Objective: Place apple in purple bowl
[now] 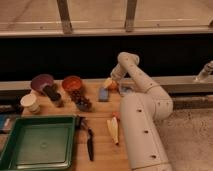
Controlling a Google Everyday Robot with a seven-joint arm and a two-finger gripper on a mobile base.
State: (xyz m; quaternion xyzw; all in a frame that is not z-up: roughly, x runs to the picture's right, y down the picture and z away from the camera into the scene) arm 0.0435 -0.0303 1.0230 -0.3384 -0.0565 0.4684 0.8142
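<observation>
The apple, small and orange-red, lies on the wooden table near its back edge, right of a blue sponge. My gripper is down at the apple, reaching from the right with the wrist above it. The apple is partly hidden by it. The purple bowl stands at the back left of the table, well left of the gripper, with the orange-red bowl between them.
Dark grapes lie in front of the orange bowl. A dark can and a white cup stand near the purple bowl. A green tray, a black knife and a banana lie in front.
</observation>
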